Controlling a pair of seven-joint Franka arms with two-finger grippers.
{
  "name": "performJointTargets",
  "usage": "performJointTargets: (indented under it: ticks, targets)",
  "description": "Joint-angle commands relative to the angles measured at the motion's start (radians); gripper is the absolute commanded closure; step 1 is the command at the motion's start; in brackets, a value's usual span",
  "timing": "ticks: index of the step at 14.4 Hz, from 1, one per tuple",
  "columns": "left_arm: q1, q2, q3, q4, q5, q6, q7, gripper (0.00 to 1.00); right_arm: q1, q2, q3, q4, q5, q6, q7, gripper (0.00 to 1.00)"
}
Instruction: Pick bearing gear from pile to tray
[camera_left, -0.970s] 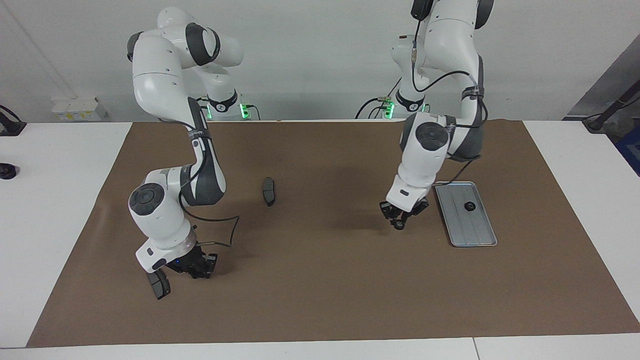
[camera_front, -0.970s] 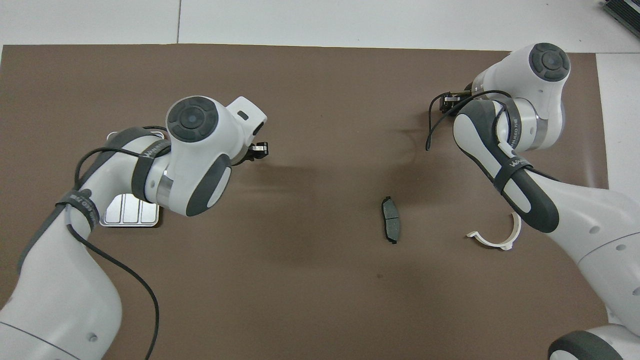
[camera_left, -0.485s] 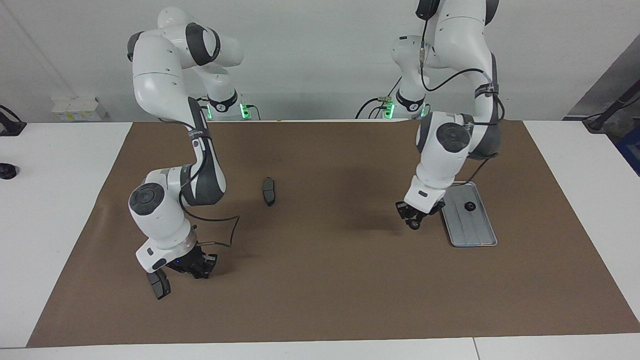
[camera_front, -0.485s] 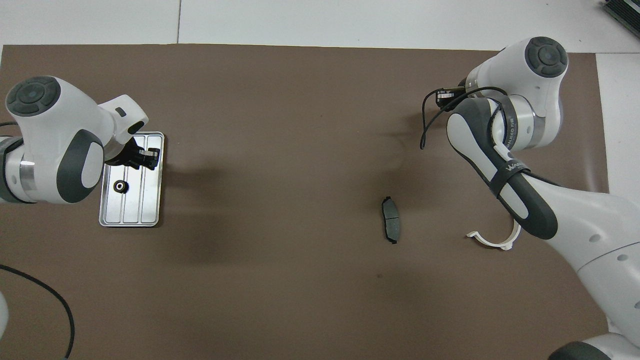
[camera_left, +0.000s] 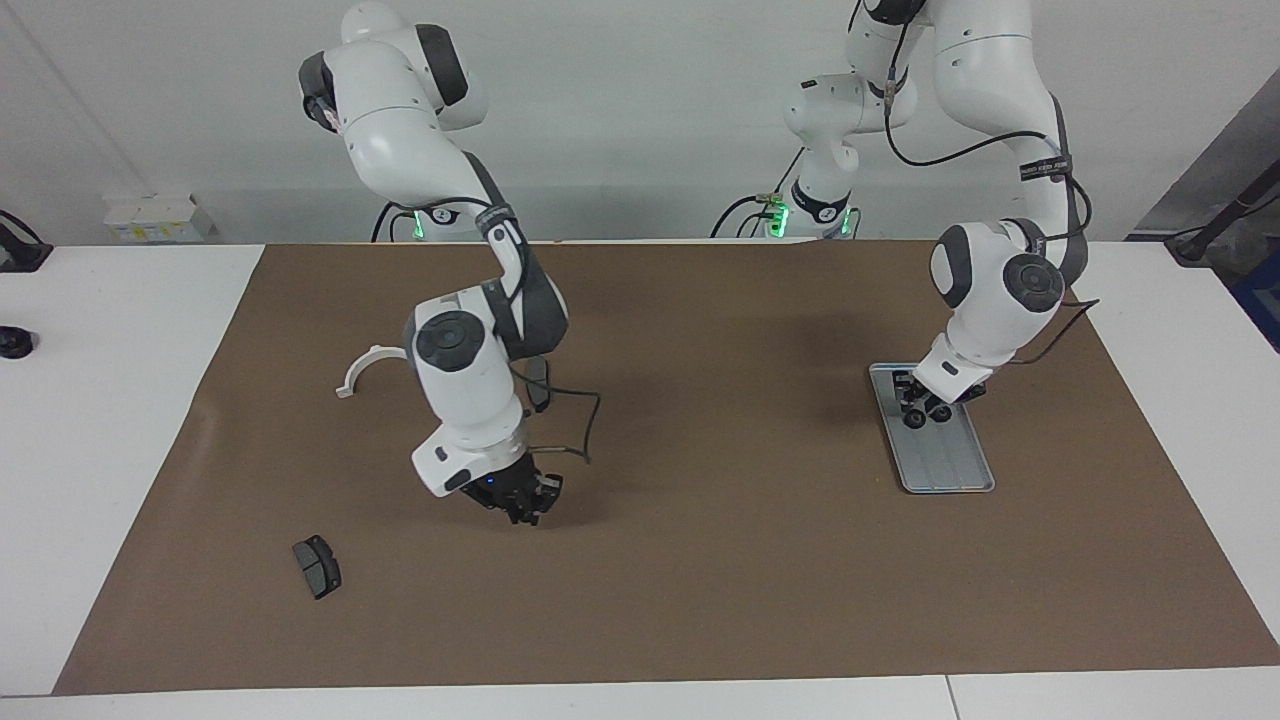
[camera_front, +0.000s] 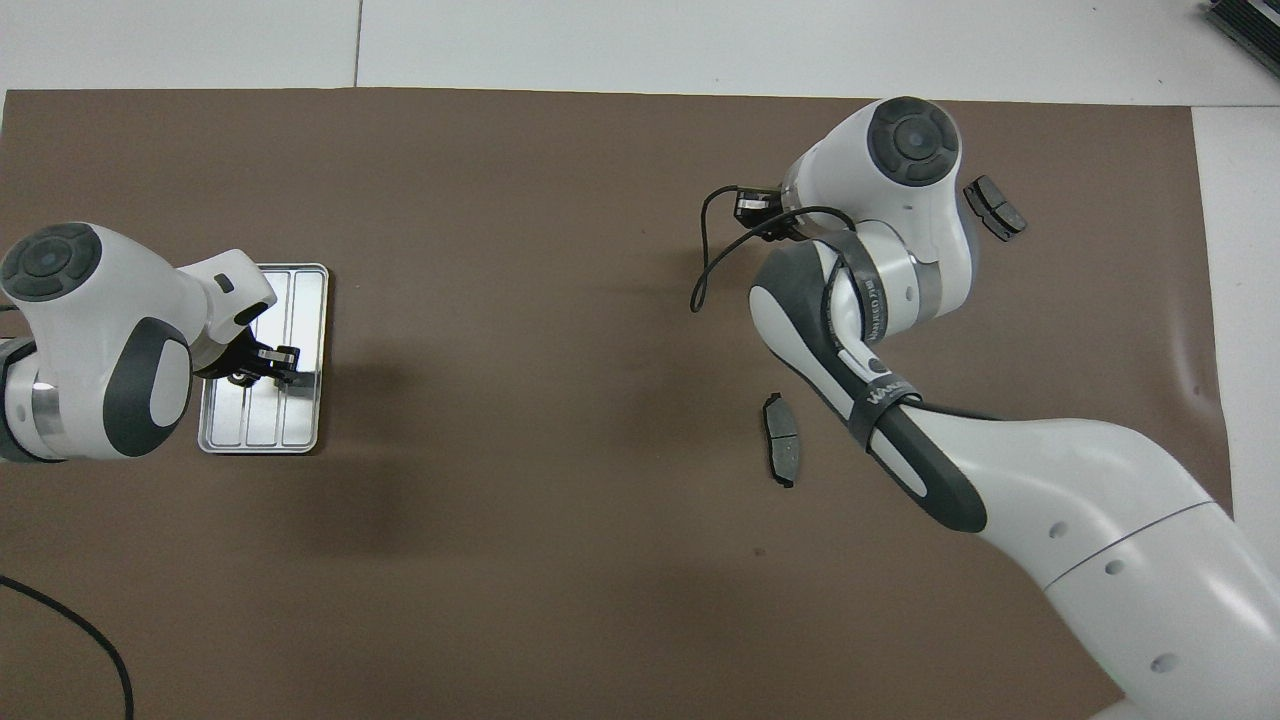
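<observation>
The silver tray (camera_left: 948, 465) lies toward the left arm's end of the mat; it also shows in the overhead view (camera_front: 300, 300). My left gripper (camera_left: 916, 414) hangs low over the tray, letting go of a small black round bearing gear (camera_left: 913, 420). A second black bearing gear (camera_left: 941, 412) lies in the tray beside it. My right gripper (camera_left: 524, 503) is over bare mat near the middle; it also shows in the overhead view (camera_front: 750, 205). Of the pile, a white half-ring bracket (camera_left: 365, 368) and two dark brake pads (camera_left: 316, 566) (camera_front: 781, 452) remain scattered toward the right arm's end.
A brown mat (camera_left: 700, 580) covers the white table. The brake pad farther from the robots (camera_front: 995, 207) lies beside the right arm's wrist. The bracket is hidden under the right arm in the overhead view.
My left gripper carried the black gear from beside the tray to over it. My right arm swung from the brake pad toward the table's middle, uncovering the pad and the bracket.
</observation>
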Motion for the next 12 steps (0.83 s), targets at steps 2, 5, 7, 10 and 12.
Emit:
performJointTargets:
  ticks: [2,5,7,10,12]
  targets:
    - [-0.010,-0.026,-0.008,0.037,-0.070,0.008,0.001,0.13,0.096,-0.008,-0.001,-0.005,0.005,0.067,0.177,1.00]
    - [-0.060,-0.032,-0.008,0.078,-0.108,-0.011,-0.086,0.13,0.180,-0.007,-0.004,-0.016,0.002,0.076,0.264,1.00]
    - [-0.112,-0.067,-0.007,0.078,-0.107,-0.053,-0.204,0.13,0.222,-0.004,-0.004,-0.028,-0.004,0.102,0.309,1.00]
    - [-0.151,-0.078,-0.013,0.094,-0.107,-0.045,-0.304,0.13,0.286,-0.008,-0.005,-0.097,-0.006,0.131,0.341,1.00]
    - [-0.162,-0.075,-0.015,0.100,-0.107,-0.038,-0.337,0.13,0.301,-0.030,-0.005,-0.174,-0.009,0.206,0.341,1.00]
